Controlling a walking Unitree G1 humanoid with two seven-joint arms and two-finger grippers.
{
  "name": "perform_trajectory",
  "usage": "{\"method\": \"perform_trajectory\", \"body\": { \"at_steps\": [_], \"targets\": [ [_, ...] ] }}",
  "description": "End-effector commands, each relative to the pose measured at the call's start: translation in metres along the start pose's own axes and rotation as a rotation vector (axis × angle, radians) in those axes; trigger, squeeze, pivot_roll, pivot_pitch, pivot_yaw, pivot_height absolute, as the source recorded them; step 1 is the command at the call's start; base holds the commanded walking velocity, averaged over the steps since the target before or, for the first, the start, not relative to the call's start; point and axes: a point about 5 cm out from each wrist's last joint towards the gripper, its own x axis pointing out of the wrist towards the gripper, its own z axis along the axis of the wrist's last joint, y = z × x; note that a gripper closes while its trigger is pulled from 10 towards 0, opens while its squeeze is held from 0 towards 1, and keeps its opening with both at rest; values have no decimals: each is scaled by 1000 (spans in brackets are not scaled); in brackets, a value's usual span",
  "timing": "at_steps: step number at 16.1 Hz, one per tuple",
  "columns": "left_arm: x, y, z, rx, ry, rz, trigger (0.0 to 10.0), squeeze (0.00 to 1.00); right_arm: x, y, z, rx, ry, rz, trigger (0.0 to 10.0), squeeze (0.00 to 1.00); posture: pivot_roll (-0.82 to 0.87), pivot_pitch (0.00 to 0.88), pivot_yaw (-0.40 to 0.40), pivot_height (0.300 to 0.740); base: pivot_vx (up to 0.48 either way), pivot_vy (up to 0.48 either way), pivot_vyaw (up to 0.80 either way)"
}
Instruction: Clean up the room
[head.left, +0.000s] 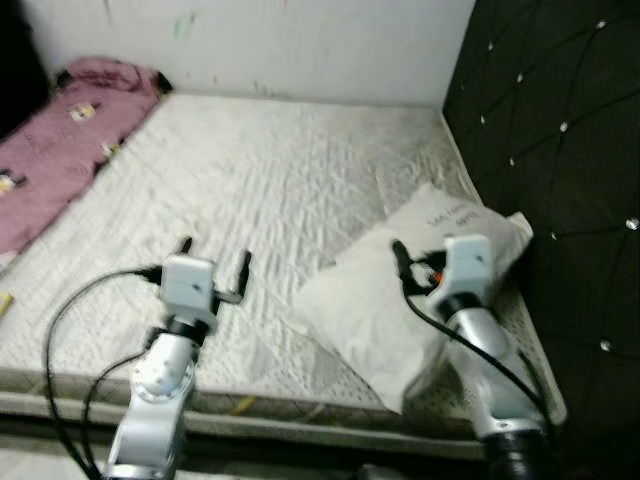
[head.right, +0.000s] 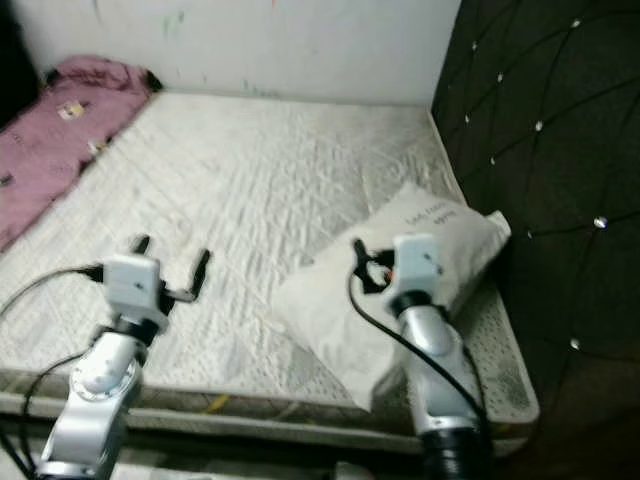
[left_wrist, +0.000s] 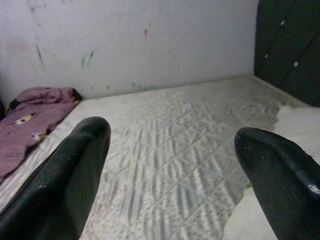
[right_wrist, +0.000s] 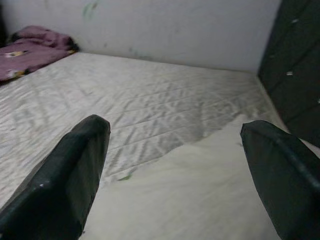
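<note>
Ahead, your right gripper (right_wrist: 175, 175) hovers wide open over a white pillow (head.left: 400, 300) on the mattress (head.left: 250, 190). Your left gripper (head.left: 213, 257), also spread wide, hangs above bare mattress beside it.

Bed: bare quilted mattress (head.left: 270, 190)
On it, R side: white pillow (head.left: 400, 290)
Far L corner: pink blanket (head.left: 60, 140)
</note>
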Motion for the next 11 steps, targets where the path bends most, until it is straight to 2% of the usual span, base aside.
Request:
{"method": "perform_trajectory", "body": {
  "at_steps": [1,4,8,11],
  "targets": [
    [0,0,0,25,9,-1,10000,0,1,2,3,1,-9,4,10000,0,-123,0,-8,740,0,0,0],
    [0,-1,0,20,8,-6,10000,0,1,2,2,6,-3,3,10000,0,-125,0,-8,740,0,-328,0],
    [0,-2,0,20,7,-9,10000,0,2,1,2,8,-2,1,10000,0,-127,0,-7,740,0,-455,-564],
    [0,-2,0,19,5,-10,10000,0,2,1,2,8,0,1,10000,0,-126,0,-8,740,0,-480,0]
  ]
}}
